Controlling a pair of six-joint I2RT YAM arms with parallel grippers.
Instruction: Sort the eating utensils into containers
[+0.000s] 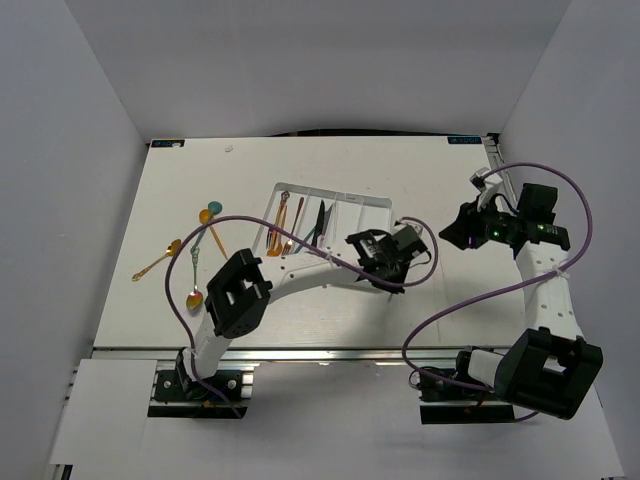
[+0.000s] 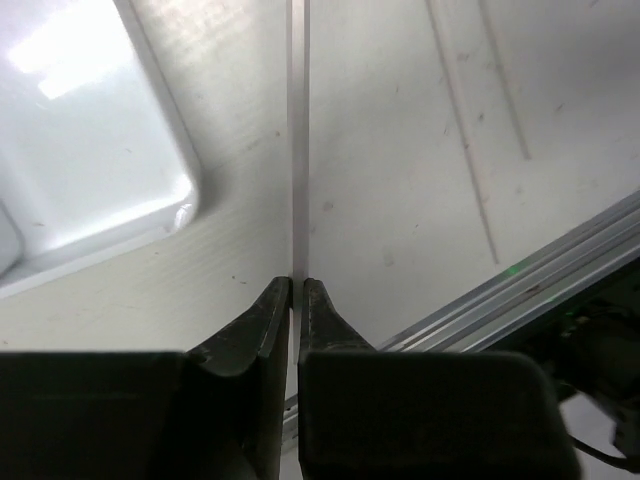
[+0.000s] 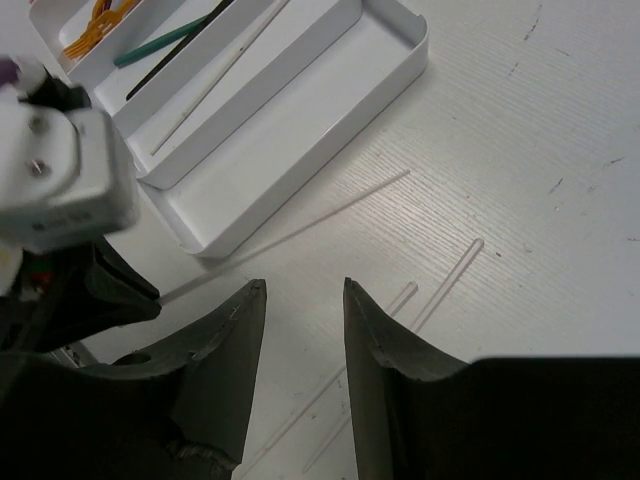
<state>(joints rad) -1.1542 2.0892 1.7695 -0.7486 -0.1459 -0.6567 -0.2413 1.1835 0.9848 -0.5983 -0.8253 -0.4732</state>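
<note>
The left pincer (image 2: 298, 288) is clamped on one end of a pale chopstick (image 2: 298, 150) just beside the white tray (image 3: 300, 130), probably to lift it into a compartment. The right pincer (image 3: 298, 300) hangs half-open over loose chopsticks (image 3: 445, 285) on the surface (image 3: 560, 120).

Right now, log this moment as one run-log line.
left pincer: shut on chopstick | right pincer: open, empty | tray: forks, knives, sorted chopstick | table: spoons, loose chopsticks
</note>
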